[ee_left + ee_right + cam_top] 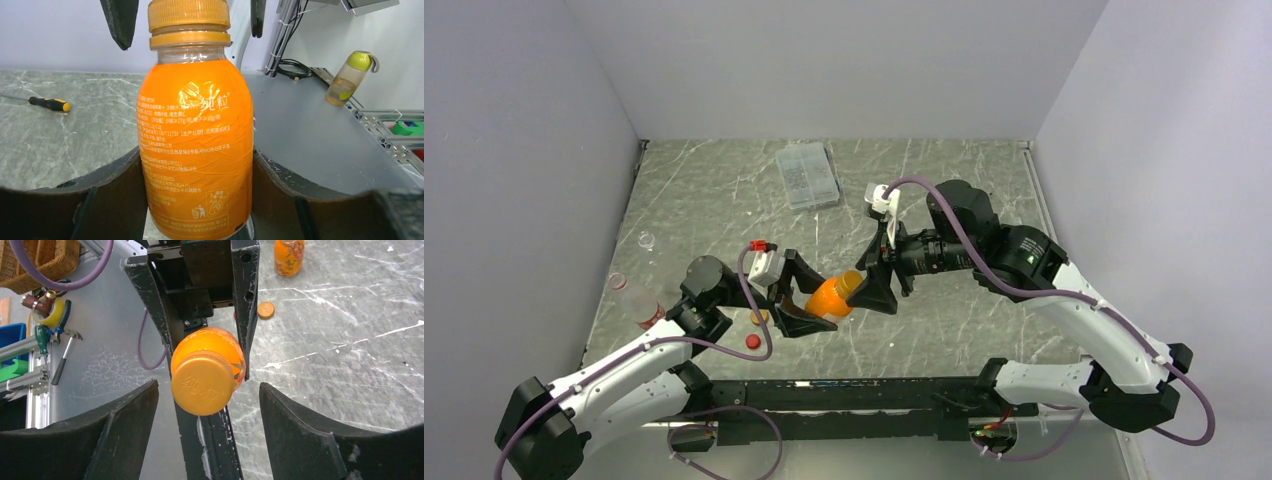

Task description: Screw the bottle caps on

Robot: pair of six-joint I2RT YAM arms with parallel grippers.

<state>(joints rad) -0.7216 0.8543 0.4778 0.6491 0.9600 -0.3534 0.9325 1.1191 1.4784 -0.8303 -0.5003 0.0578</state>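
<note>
My left gripper (816, 300) is clamped on the bottle (832, 296), one finger on each side of its belly. It holds the bottle in the air over the middle of the table (944, 200), with the neck tilted to the right. My right gripper (207, 395) stands with its jaws apart, one on each side of the cap (202, 385), and a gap shows on both sides, so it does not touch the cap.

The bottle looks empty, so I judge it to be light. Its wall is thin plastic that will give under a hard squeeze. The glossy label film may let the bottle turn in my left grip when I twist the cap. The belly is the right place to hold the body. For the cap, the ribbed side wall is the place, not the flat top.

The bottle is squat and orange, with white print on the wrap and a clear shoulder. The cap is orange, with raised characters on top and a ring below it. I cannot tell whether it is screwed down fully. A loose orange cap (759, 317) and a red cap (753, 341) lie on the table to the near left.
</note>
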